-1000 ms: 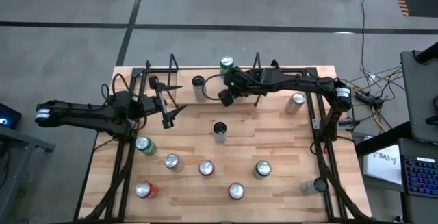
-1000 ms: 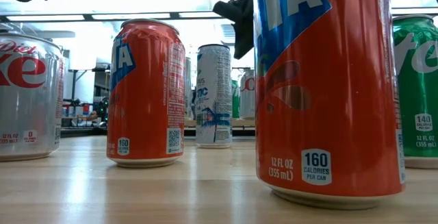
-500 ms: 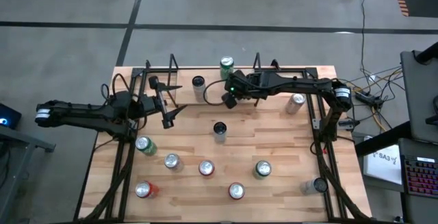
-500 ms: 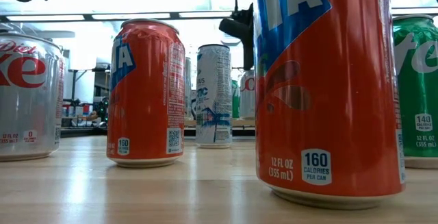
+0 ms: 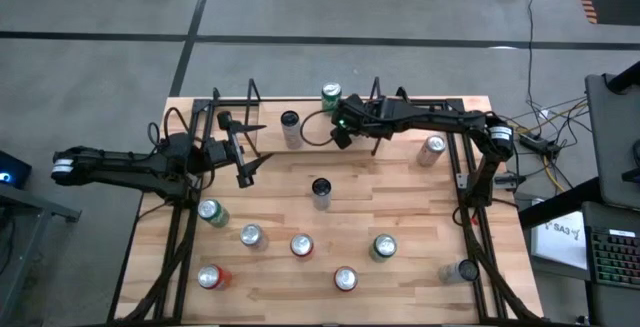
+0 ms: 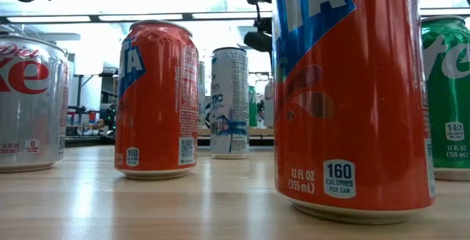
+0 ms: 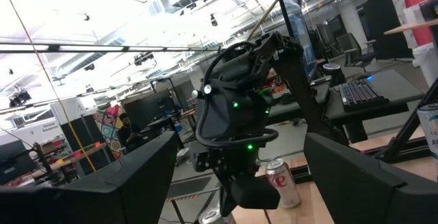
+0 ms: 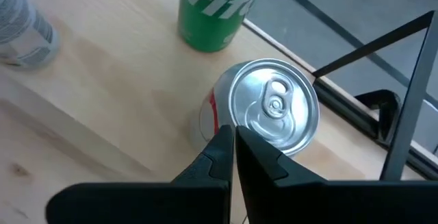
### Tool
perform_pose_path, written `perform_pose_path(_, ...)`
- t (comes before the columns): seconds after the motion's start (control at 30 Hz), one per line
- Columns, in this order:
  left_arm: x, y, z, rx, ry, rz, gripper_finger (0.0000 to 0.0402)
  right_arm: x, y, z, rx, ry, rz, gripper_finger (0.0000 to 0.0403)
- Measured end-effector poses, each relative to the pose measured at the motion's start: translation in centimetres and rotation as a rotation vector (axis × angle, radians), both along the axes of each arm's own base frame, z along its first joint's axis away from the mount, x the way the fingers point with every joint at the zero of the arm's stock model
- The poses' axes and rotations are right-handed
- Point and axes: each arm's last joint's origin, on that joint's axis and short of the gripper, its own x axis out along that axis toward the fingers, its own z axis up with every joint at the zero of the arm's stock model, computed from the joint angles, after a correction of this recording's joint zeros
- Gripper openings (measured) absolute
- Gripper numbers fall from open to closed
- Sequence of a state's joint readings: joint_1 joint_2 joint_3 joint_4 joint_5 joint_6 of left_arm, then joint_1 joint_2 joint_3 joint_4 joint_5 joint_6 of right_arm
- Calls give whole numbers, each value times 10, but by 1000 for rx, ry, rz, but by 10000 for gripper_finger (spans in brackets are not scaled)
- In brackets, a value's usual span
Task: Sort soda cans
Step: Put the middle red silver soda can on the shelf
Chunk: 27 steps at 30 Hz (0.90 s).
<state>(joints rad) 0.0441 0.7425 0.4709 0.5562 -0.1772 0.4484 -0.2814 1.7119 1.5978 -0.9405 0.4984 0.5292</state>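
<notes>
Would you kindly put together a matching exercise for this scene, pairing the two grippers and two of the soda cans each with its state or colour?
Things:
A. left gripper
B. right gripper
C. Sprite can
D. Diet Coke can

States or colours:
1. silver
2. shut
3. green
4. open

Pairs: A-4, B-2, C-3, D-1
</notes>
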Motion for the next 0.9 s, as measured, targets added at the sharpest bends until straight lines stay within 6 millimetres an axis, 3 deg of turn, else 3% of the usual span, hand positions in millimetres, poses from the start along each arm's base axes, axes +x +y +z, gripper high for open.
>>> perform_pose_path(0.37,0,0,0,0,1,0,304,-11,1,17,127,58,36,9)
perform_pose_path(0.53,0,0,0,0,-2,0,304,-16,-4,16,150,89,27,9)
perform_pose_path(0.9,1,0,0,3,-1,1,304,-7,-22,8,96,67,32,9)
